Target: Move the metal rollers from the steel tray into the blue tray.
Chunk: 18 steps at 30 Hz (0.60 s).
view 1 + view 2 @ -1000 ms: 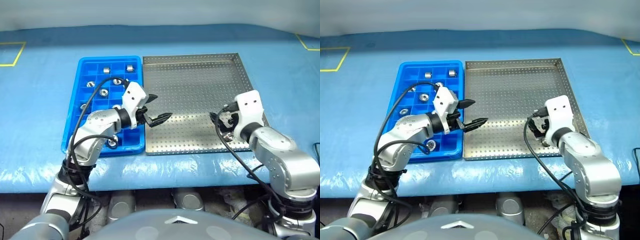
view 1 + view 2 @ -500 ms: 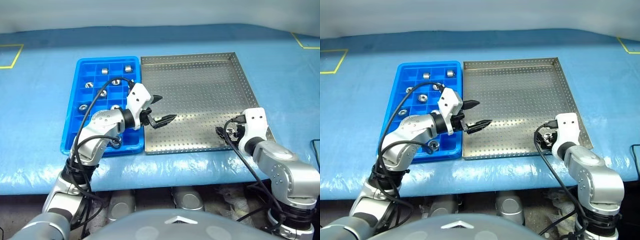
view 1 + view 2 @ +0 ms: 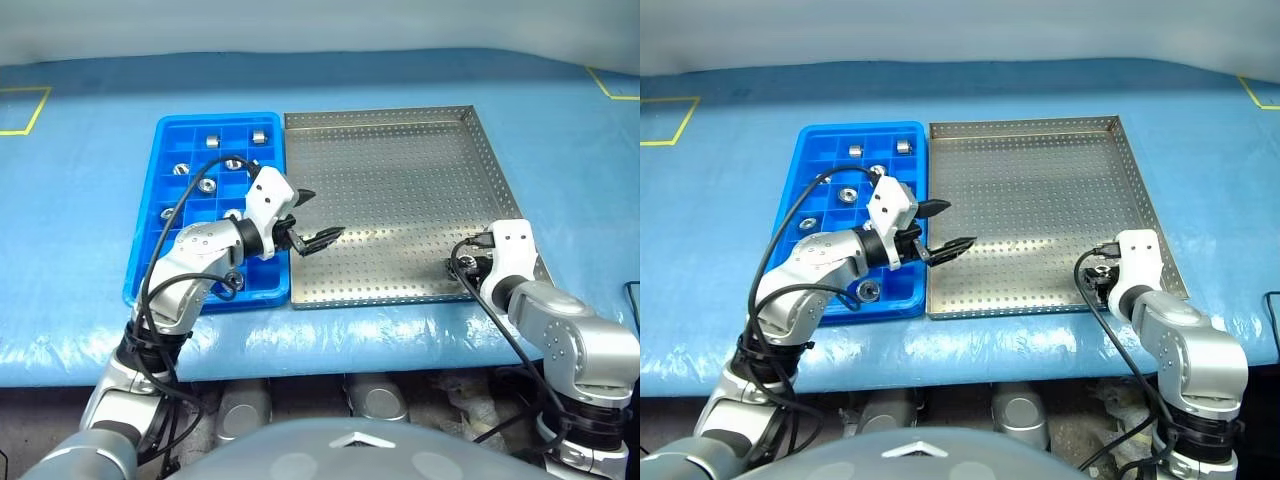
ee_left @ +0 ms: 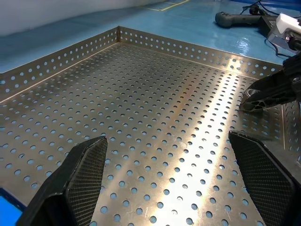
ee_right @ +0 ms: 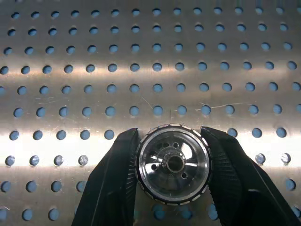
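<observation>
R gripper point(image 5: 172, 165) is clamping one metal roller point(image 5: 172, 163) btwn its fingers at the steel tray's point(image 3: 380, 170) near right corner. L gripper point(image 3: 312, 217) is hovering, fingers spread wide w/ nothing in them, over that tray's near left edge. Other rollers point(image 3: 207, 185) are sitting in compartments of the blue tray point(image 3: 160, 215), touching the steel tray's left edge.

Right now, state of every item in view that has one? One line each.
left gripper: open, empty, over the steel tray's near-left part.
right gripper: fingers shut on a roller.
gripped roller: between both fingers, at the steel tray floor near its front right corner.
steel tray: perforated floor otherwise bare.
blue tray: partly filled, with rollers one to a compartment and other compartments empty.
</observation>
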Tool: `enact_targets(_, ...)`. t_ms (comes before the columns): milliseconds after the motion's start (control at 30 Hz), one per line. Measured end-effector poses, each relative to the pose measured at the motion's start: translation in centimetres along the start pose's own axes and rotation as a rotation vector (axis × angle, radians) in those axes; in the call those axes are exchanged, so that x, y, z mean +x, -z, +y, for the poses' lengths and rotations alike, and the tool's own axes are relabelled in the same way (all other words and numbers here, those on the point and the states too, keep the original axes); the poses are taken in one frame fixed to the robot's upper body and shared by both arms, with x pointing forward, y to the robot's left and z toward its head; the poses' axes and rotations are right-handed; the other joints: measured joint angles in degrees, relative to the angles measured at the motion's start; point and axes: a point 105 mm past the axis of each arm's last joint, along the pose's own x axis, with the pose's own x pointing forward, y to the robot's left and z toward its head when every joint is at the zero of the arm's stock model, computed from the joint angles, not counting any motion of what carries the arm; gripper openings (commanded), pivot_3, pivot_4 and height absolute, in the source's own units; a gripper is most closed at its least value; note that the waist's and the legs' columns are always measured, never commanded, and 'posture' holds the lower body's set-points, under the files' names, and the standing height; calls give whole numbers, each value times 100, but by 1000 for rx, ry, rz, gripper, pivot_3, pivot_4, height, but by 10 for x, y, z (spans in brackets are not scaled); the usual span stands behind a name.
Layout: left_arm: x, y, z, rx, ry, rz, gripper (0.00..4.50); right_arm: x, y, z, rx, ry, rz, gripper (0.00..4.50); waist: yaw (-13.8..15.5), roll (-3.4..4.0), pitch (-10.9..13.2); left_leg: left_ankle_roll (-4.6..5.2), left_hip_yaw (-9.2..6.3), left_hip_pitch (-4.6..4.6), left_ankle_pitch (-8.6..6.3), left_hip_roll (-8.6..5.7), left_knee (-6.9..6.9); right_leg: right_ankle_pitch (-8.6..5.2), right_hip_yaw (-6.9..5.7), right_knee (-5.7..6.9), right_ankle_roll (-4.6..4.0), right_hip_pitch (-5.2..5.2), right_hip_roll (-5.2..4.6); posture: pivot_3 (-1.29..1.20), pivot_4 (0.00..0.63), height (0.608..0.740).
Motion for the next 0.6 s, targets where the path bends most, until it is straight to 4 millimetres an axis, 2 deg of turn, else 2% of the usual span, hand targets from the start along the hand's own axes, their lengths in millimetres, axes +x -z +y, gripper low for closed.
enact_targets(67, -8, -3, 13, 16, -58, -2, 4500, 2, -18, 24, -18, -90, -69, 1701, -38, 0, 2, 0, 0, 1, 0, 8, -1, 0, 1, 2, 0, -2, 10, -70, 150, 740)
enact_targets(167, -32, -12, 43, 72, -190, 3, 4500, 4, -49, 76, -25, -285, -189, 1701, -76, 2, 3, 0, -3, 7, 0, 19, -5, 0, 2, 10, -2, -5, 22, -57, 150, 740)
enact_targets(233, -55, -16, 64, 125, -287, 33, 4500, 6, -68, 120, -30, -441, -237, 1701, -74, 2, 4, 0, -5, 7, 0, 20, -10, -1, 1, 14, -6, -10, 23, -42, 150, 740)
enact_targets(367, -80, -19, 78, 159, -386, 62, 4500, 11, -75, 179, -112, -642, -222, 1701, 43, 1, 4, -1, -8, -7, 0, 4, -23, -4, -9, -8, -13, -10, -2, 23, 150, 740)
enact_targets(500, -99, -20, 83, 162, -466, 68, 4500, 23, -72, 214, -174, -742, -178, 1701, 217, -3, 6, -1, -8, -14, -1, -1, -33, 12, -14, -24, -40, -13, -11, 97, 150, 740)
enact_targets(600, -105, -18, 77, 158, -482, 75, 4500, 31, -72, 221, -169, -751, -171, 1701, 373, -3, 6, -2, -15, -15, -1, -1, -36, 12, -24, -26, -41, -13, -12, 123, 150, 740)
